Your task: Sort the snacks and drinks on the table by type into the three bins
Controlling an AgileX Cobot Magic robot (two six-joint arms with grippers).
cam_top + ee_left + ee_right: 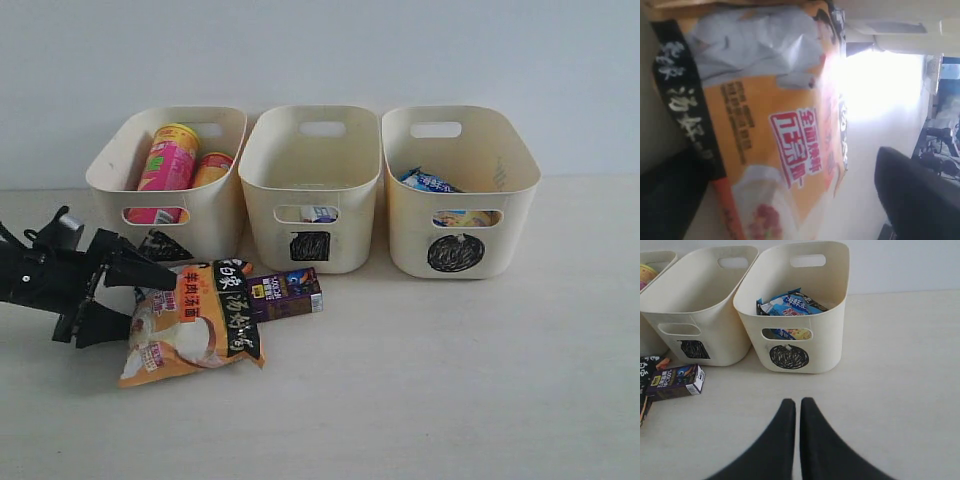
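Observation:
An orange-and-white packet (pixel 195 320) (pixel 765 110) with a black panel lies flat on the table (pixel 450 380), in front of the left bin. My left gripper (pixel 125 300) (pixel 790 200) is open and low over the table. Its spread fingers straddle the packet's left end, and a gap shows beside one finger (pixel 920 195). A dark purple carton (pixel 287 295) (pixel 675 381) lies just right of the packet. My right gripper (pixel 797 402) is shut and empty above bare table, facing the circle bin (pixel 830 335). It is outside the exterior view.
The triangle bin (pixel 110 165) holds a pink tube (pixel 168 165) and a yellow tube (pixel 212 168). A blue-and-white carton (pixel 320 213) shows through the slot of the square bin (pixel 260 160). The circle bin (pixel 520 170) holds a blue packet (pixel 428 181) (pixel 790 305).

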